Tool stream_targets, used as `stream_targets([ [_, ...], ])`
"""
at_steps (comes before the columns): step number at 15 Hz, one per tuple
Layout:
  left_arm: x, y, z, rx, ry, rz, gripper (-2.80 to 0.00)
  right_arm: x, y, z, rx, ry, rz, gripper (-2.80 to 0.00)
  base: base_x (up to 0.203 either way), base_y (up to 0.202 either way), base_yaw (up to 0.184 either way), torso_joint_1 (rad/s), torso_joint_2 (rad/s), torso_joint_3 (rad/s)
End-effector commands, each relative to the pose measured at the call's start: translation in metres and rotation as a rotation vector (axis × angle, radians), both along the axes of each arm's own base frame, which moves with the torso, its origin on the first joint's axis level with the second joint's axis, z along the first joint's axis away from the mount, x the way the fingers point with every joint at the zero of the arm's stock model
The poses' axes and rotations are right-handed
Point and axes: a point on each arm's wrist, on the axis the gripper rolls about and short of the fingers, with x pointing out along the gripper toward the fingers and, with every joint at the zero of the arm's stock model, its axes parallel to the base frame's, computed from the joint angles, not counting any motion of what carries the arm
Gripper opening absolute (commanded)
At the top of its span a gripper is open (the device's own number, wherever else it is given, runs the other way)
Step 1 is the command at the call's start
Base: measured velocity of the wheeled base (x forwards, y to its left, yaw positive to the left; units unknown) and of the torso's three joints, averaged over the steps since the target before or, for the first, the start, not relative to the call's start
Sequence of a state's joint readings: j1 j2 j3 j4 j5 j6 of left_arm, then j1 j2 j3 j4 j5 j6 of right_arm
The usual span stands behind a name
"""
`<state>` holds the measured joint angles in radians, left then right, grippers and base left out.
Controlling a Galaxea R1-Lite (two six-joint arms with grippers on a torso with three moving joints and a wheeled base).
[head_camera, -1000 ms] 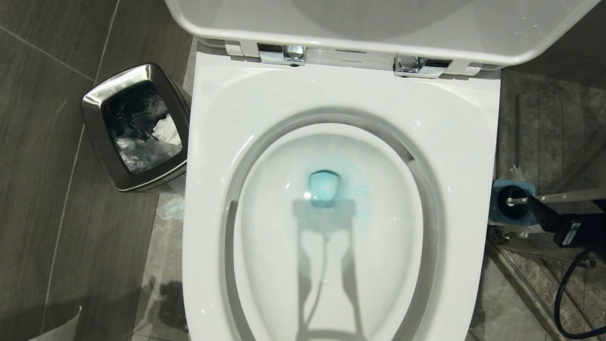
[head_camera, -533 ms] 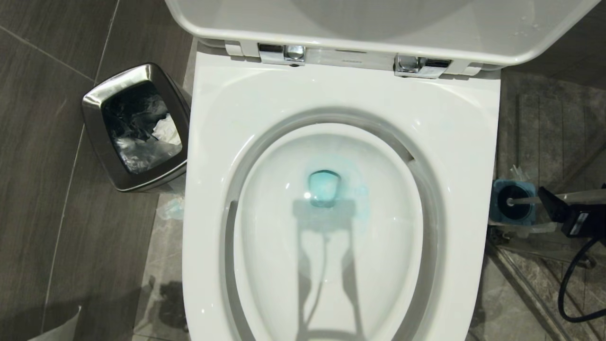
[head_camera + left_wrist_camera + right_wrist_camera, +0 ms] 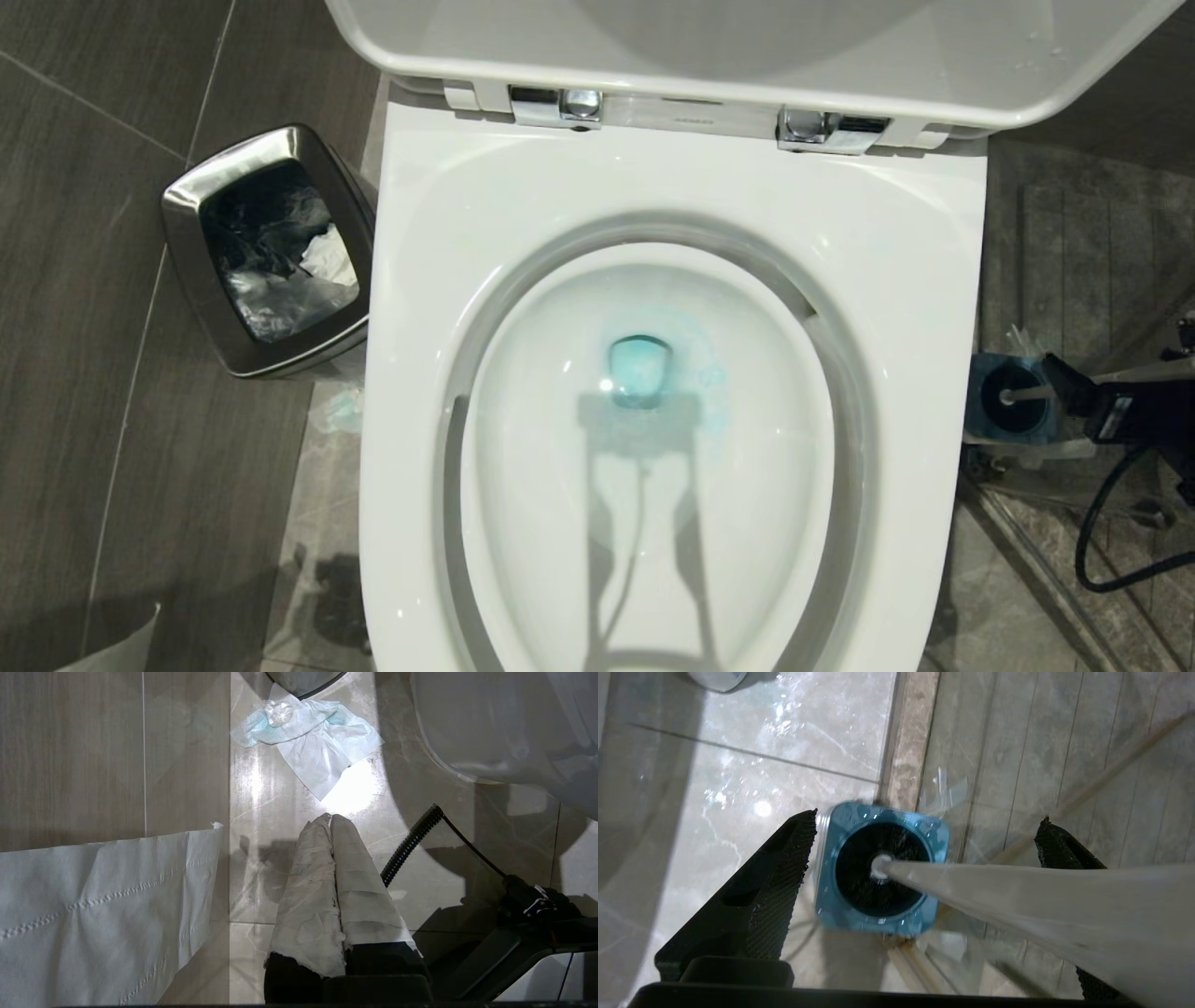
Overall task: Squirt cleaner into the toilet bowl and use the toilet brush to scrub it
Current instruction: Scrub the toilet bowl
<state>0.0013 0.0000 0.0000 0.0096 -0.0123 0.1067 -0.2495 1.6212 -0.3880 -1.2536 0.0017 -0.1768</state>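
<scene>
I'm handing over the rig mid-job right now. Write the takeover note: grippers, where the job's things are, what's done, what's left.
Right gripper: open, fingers on either side of the toilet brush handle, not closed on it; it sits to the right of the toilet bowl.
Left gripper: shut, empty, parked near the floor beside the bowl.
Brush: bristle head in its blue holder on the floor.
Cleaner: teal liquid pooled in the basin, with a faint tint on the wall around it.
Done: cleaner is in the bowl.
Left: close on the handle, lift the brush out, scrub the bowl.
</scene>
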Motion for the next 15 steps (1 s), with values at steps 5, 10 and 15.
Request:
stream_targets([
  [5, 0.0, 0.0, 0.0, 0.001, 0.003, 0.0, -2.8, 0.019, -0.004, -0.001, -0.017, -0.063, 0.01, 0.0, 0.0, 0.0, 0.0, 0.0, 0.0, 0.0],
  [10, 0.0, 0.0, 0.0, 0.001, 0.004, 0.0, -2.8, 0.018, -0.003, 0.006, -0.033, -0.111, 0.069, 0.0, 0.0, 0.0, 0.0, 0.0, 0.0, 0.0],
  [15, 0.0, 0.0, 0.0, 0.001, 0.002, 0.0, -2.8, 0.017, -0.002, 0.007, -0.039, -0.116, 0.093, -0.1, 0.0, 0.0, 0.0, 0.0, 0.0, 0.0],
])
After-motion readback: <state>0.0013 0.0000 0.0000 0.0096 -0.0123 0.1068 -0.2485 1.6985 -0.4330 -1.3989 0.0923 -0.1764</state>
